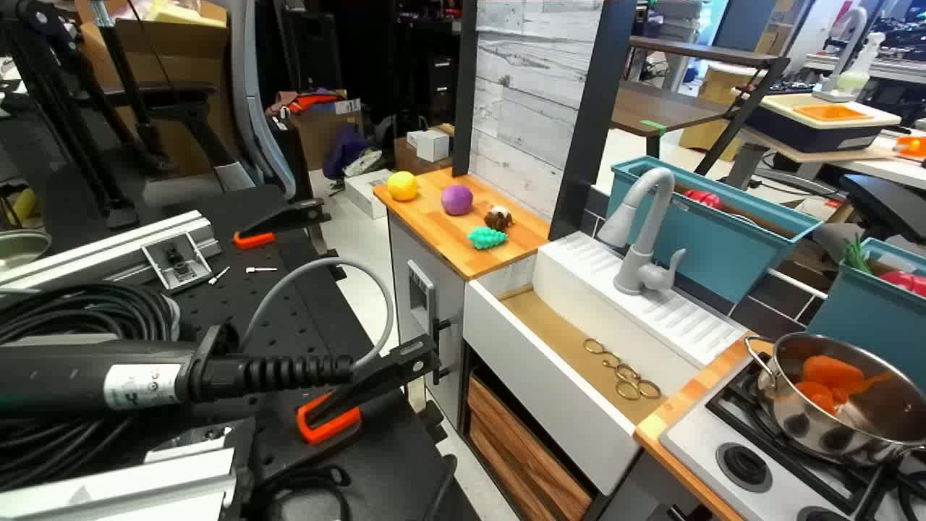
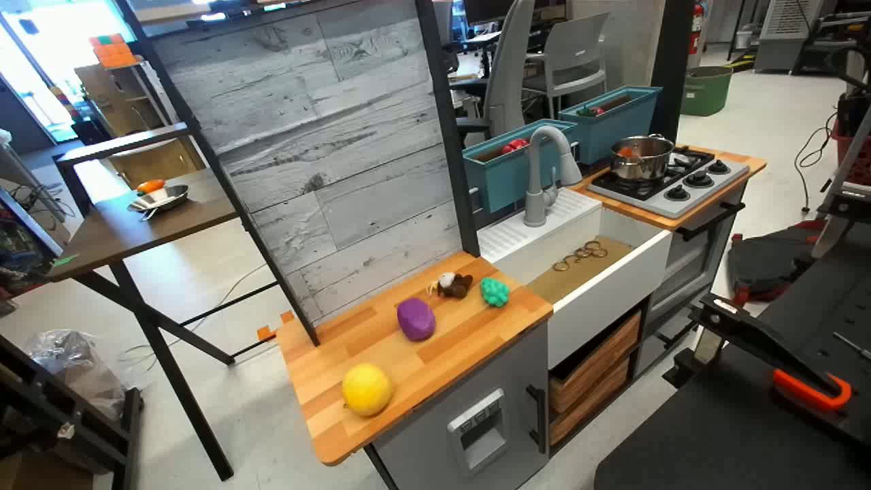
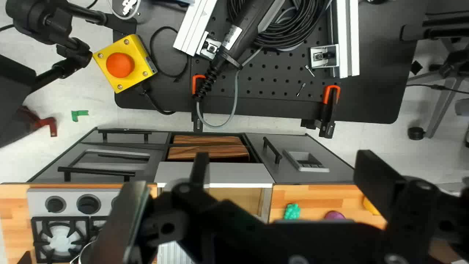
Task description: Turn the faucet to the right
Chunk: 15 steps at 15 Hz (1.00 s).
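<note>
The pale grey faucet (image 1: pixel 644 242) stands upright on the white ledge behind the sink (image 1: pixel 557 383). Its curved neck ends in a downturned spout that points left in this exterior view. A small lever sits at the right of its base. It also shows in an exterior view (image 2: pixel 535 177) with the spout pointing right. In the wrist view the faucet is hidden behind the gripper. My gripper (image 3: pixel 271 168) is open, with nothing between its fingers. It hangs high above the sink and wooden counter, apart from everything. Neither exterior view shows the gripper.
Teal bins (image 1: pixel 723 246) stand close behind the faucet. A steel pot (image 1: pixel 839 427) sits on the stove. Gold rings (image 1: pixel 626 380) lie in the basin. Yellow (image 2: pixel 367 389), purple (image 2: pixel 416 319) and green (image 2: pixel 495 292) toys lie on the counter beside an upright wooden panel (image 2: pixel 326 150).
</note>
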Each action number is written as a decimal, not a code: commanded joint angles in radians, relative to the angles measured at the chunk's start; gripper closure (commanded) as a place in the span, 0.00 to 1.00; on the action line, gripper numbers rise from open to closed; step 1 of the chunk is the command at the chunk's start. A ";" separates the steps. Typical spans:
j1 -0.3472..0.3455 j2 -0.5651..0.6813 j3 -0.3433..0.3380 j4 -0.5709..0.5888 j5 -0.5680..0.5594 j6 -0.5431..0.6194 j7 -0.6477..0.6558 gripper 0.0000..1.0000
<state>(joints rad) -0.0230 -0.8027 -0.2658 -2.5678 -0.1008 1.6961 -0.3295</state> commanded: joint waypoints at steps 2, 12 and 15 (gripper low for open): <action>-0.015 0.004 0.012 0.001 0.009 -0.001 -0.009 0.00; -0.018 0.170 0.027 -0.114 -0.028 0.270 0.062 0.00; -0.015 0.342 0.035 -0.155 0.012 0.518 0.147 0.00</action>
<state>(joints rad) -0.0230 -0.6299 -0.2514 -2.7089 -0.1211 2.0208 -0.2127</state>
